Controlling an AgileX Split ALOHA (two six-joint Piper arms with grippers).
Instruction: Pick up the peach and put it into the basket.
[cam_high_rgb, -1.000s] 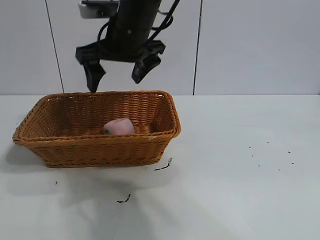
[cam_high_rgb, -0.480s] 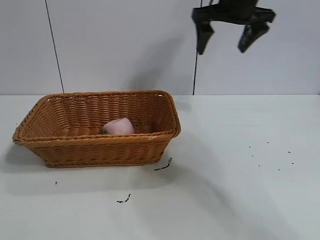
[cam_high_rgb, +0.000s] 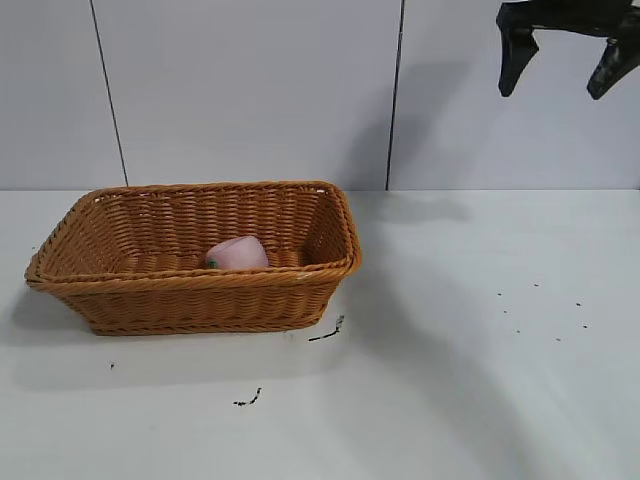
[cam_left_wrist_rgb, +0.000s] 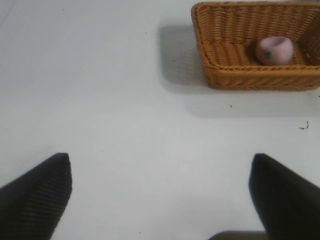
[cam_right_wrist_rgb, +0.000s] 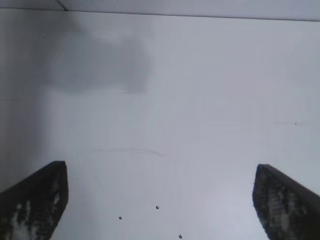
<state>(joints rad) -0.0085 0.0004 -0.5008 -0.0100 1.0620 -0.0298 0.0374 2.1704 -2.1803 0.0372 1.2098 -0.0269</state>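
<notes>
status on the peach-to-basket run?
Done: the small pale pink peach lies inside the orange-brown woven wicker basket. In hand: nothing; the right pincer is open and empty, high to the basket's right. The left pincer is open over bare table. Left: nothing visible.

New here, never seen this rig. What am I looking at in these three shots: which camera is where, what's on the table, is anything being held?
It is a two-armed robot at a white table; each arm ends in a two-fingered hand.

The exterior view comes from a camera looking over the table from the arms' own side. It shows a wicker basket on the table with a pink peach lying inside. The right hand hangs high at the upper right, fingers spread wide, holding nothing.

The other two views come from cameras on the wrists; the dark wedges at the lower corners are that arm's own fingers. The left hand is open and empty above bare table, with the basket and peach farther off. The right wrist view shows only table with a few dark specks.

So the peach sits in the basket, and nothing is held.
</notes>
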